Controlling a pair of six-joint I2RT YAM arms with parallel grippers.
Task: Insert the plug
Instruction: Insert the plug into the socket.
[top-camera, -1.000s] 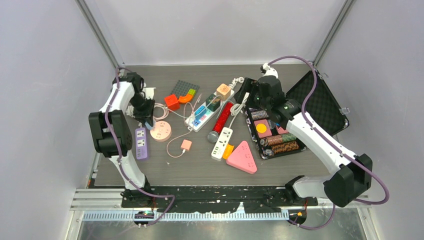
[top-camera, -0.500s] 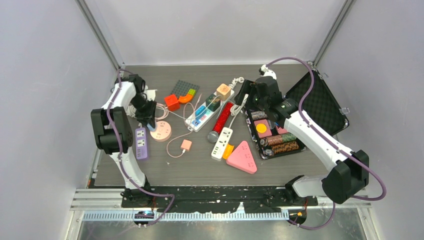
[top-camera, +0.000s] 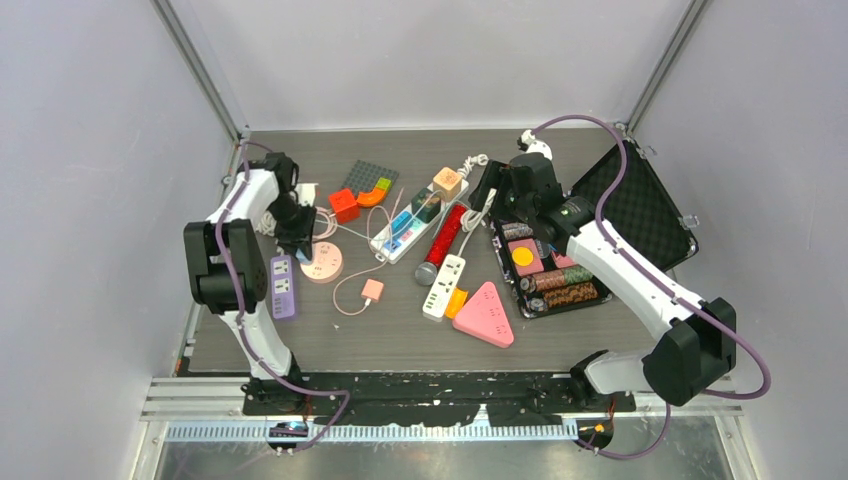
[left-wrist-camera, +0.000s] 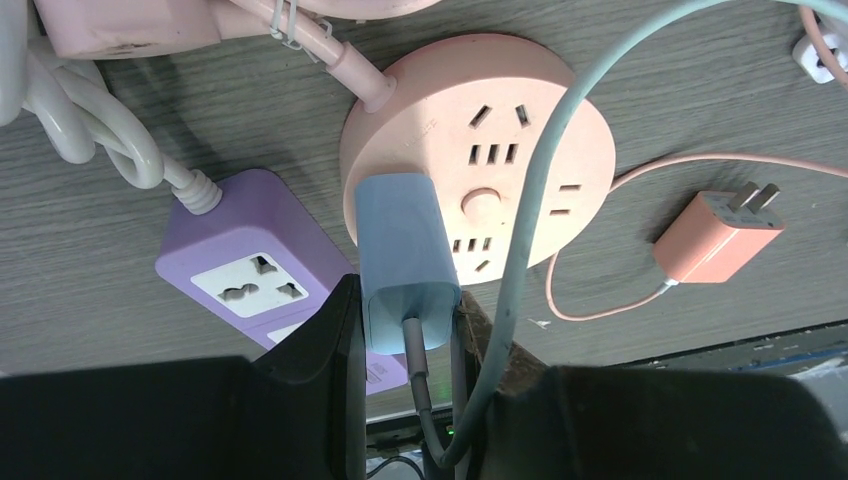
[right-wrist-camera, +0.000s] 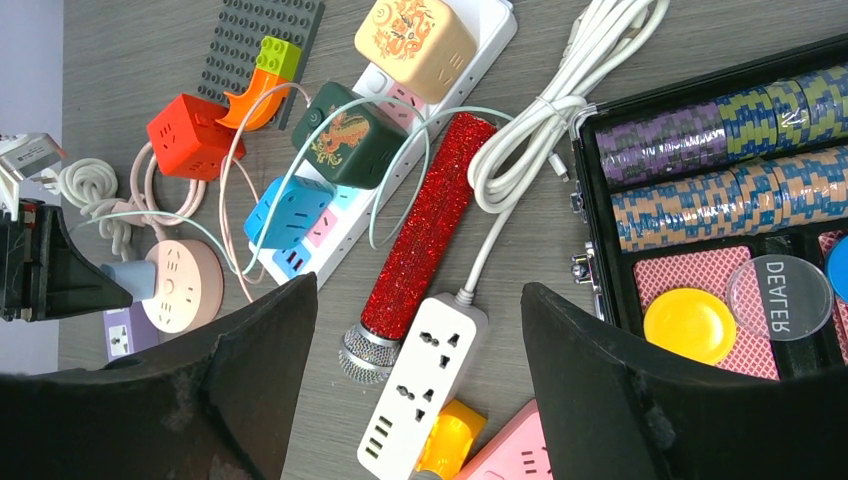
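Here, the left gripper (left-wrist-camera: 405, 300) is pinching a pale blue plug (left-wrist-camera: 403, 245) over the round pink socket (left-wrist-camera: 480, 190) on the table (left-wrist-camera: 700, 90), seemingly lining up its prongs, while the right gripper (right-wrist-camera: 412, 300) is hanging spread, empty.

**A:** Left gripper (top-camera: 299, 240) is down at the left rim of the round pink socket (top-camera: 323, 264), with a speck of blue plug (top-camera: 303, 251) under it!

**B:** Purple strip (top-camera: 283, 286) sits just beside that socket.

**A:** Right gripper (top-camera: 489, 192) hangs over the white cable bundle (top-camera: 476, 215), next to the open chip case (top-camera: 640, 208).
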